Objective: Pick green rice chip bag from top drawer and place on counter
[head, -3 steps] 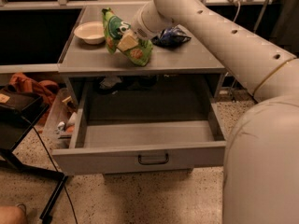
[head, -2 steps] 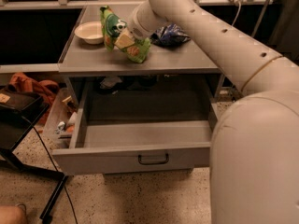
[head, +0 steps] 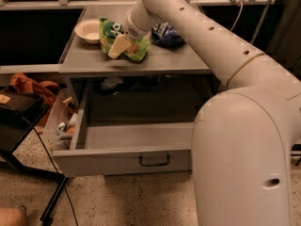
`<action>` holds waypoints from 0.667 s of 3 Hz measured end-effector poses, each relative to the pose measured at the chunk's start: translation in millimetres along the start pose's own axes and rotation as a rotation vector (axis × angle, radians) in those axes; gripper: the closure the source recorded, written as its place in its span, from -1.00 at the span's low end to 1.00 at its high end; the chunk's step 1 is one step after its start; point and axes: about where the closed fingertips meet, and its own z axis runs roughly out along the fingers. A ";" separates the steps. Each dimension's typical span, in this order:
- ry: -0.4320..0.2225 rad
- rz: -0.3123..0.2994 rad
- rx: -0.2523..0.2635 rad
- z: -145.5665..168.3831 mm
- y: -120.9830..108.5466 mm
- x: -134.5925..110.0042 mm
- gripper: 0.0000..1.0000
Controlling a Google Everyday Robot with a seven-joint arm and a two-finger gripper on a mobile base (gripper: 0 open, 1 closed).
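The green rice chip bag [head: 109, 34] rests on the counter [head: 178, 62], next to the bowl, and casts a shadow below it. My gripper [head: 121, 45] is open over the bag's middle, with one pale finger [head: 117, 46] lying across its front. The arm reaches in from the right and fills the right half of the view. The top drawer [head: 117, 160] is pulled fully open below the counter. Its inside shows a few items at the back left, and its dark bar handle [head: 154, 161] faces me.
A cream bowl [head: 88, 30] sits at the counter's back left. A dark blue snack bag [head: 164, 35] lies at the back, right of the gripper. Clutter and a black stand [head: 21, 126] are on the floor to the left of the cabinet.
The gripper has opened, letting go of the green bag, and shifted slightly left over the counter. The arm's near segment now covers more of the right side.
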 end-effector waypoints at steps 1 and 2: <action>0.033 -0.007 -0.022 3.8 0.1 4.8 -1.00; 0.059 -0.006 -0.036 -7.6 -3.5 12.1 -1.00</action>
